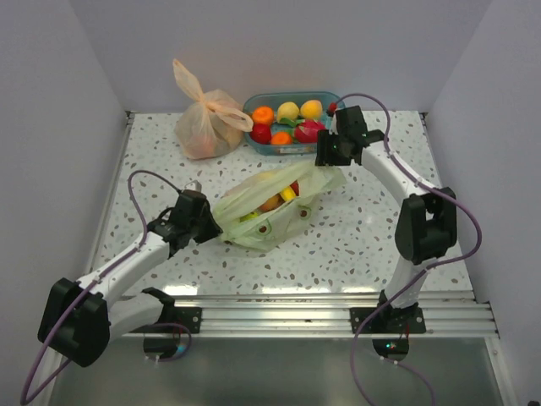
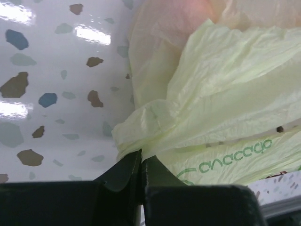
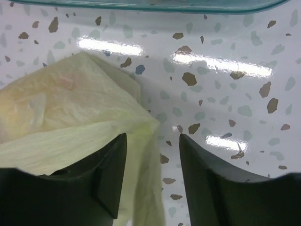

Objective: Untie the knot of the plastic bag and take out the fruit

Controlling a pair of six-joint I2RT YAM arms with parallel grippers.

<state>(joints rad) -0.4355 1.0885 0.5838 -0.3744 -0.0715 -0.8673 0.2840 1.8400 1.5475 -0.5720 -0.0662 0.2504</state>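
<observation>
The pale green plastic bag [image 1: 269, 211] lies in the middle of the table with its mouth gaping, and no tied knot shows on it. Fruit [image 1: 272, 201] shows inside it: a peach-coloured piece, a yellow one and a red one. At the bag's left end, my left gripper [image 1: 205, 222] is shut on a fold of the bag's film [image 2: 155, 127], its fingertips [image 2: 136, 162] pressed together. My right gripper [image 1: 326, 157] stands open at the bag's far right corner. A loose flap of film [image 3: 146, 155] hangs between its parted fingers [image 3: 113, 160].
A tied peach-orange bag [image 1: 205, 118] sits at the back left. Next to it stands a blue basket [image 1: 331, 99] holding several fruits, its rim [image 3: 155, 6] just beyond my right gripper. Walls close in the table on three sides.
</observation>
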